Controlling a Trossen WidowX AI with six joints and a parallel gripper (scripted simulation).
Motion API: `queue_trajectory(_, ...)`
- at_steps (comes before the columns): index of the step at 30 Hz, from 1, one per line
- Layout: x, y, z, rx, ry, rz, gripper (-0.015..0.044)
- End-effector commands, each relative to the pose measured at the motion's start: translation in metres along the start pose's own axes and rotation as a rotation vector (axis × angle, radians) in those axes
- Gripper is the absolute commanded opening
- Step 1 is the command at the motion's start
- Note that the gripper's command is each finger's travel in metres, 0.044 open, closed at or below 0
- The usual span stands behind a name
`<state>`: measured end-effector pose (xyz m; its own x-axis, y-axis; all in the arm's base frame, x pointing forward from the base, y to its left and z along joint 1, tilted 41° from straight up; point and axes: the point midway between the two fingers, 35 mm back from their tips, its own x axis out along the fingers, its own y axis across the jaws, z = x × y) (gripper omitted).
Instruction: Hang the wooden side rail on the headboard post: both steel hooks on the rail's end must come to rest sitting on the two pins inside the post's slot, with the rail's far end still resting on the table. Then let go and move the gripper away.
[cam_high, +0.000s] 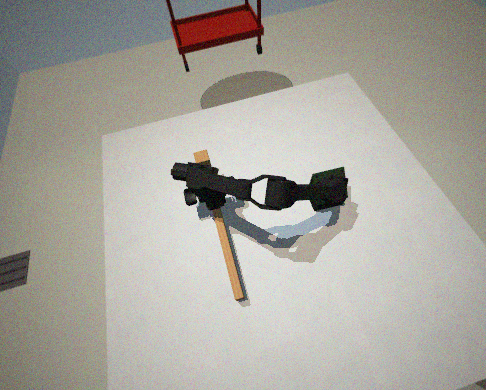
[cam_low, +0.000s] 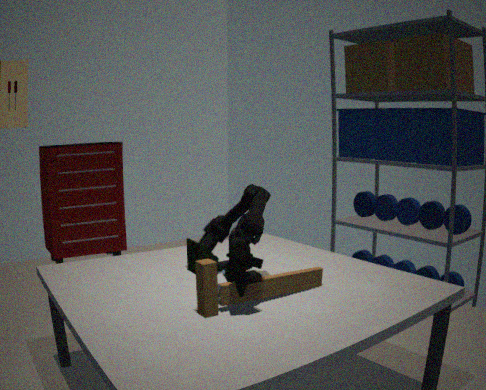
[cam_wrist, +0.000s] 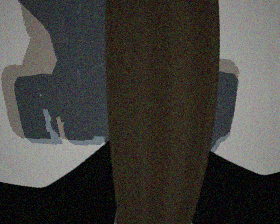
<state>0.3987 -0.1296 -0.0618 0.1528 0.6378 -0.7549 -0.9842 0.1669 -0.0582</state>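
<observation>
From my station I have the fingers clamped on the wooden side rail (cam_high: 231, 265) (cam_low: 295, 283) (cam_wrist: 162, 110), one on each side of it. In my wrist view the rail runs from top to bottom between them, its wood dark in the shade, with shadows falling on the pale table (cam_high: 360, 320) (cam_low: 310, 335) (cam_wrist: 255, 115) to both sides.

My exterior view shows the headboard post (cam_low: 207, 290) standing upright on the table. The rail's near end is just beside it, and I grip the rail nearer to that end than to the far one. From this angle I cannot tell whether the end touches the post. The steel hooks, the slot and the pins are too hidden or too small for me to make out, so I cannot say whether the hooks sit on the pins.

From the top, the black arm (cam_high: 280, 192) (cam_low: 252, 215) reaches across the table and covers part of the rail. The rail's long free part slants away from the gripper (cam_high: 212, 200) (cam_low: 242, 287). I cannot tell for sure whether its far end rests on the table.
</observation>
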Motion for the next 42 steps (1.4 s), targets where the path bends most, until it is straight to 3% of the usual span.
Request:
queue_trajectory(1,-0.0046,-0.0007,-0.0039,0.0,0.007,-0.008,0.0)
queue_trajectory(42,-0.0053,0.0,-0.0081,0.0,0.008,-0.008,0.0)
